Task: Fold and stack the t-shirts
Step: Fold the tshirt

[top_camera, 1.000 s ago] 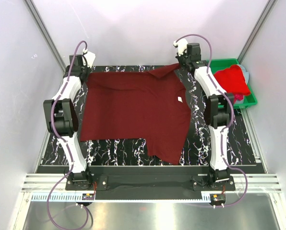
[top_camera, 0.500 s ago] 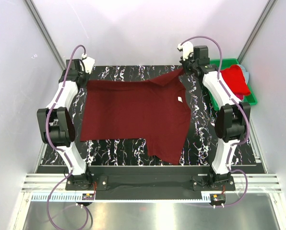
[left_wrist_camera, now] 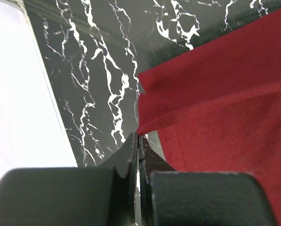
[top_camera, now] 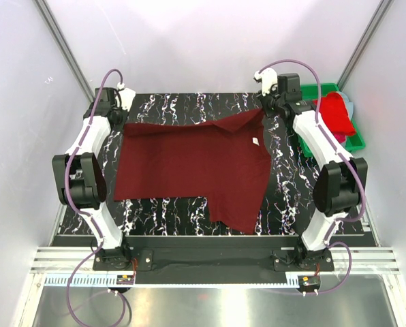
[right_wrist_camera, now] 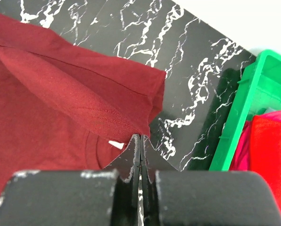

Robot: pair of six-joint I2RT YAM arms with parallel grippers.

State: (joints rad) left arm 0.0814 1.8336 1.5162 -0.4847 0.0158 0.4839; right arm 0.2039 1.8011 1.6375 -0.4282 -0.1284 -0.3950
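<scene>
A dark maroon t-shirt (top_camera: 196, 160) lies spread on the black marbled table (top_camera: 155, 208), its far edge lifted and folded towards the near side. My left gripper (top_camera: 118, 117) is shut on the shirt's far left corner (left_wrist_camera: 145, 123). My right gripper (top_camera: 264, 110) is shut on the far right corner of the maroon shirt (right_wrist_camera: 136, 127). A small white label (top_camera: 255, 142) shows near the collar. A bright red t-shirt (top_camera: 332, 112) and a pink-magenta one (top_camera: 339, 138) lie in the green bin (top_camera: 356, 144).
The green bin stands at the far right edge of the table, close to my right arm; it shows in the right wrist view (right_wrist_camera: 239, 108). White walls enclose the table on the left, far and right sides. Bare table strips lie left and right of the shirt.
Both grippers have moved towards the near side with the shirt's far corners, pulling the far edge over the shirt. The right arm has swung outward to the right.
</scene>
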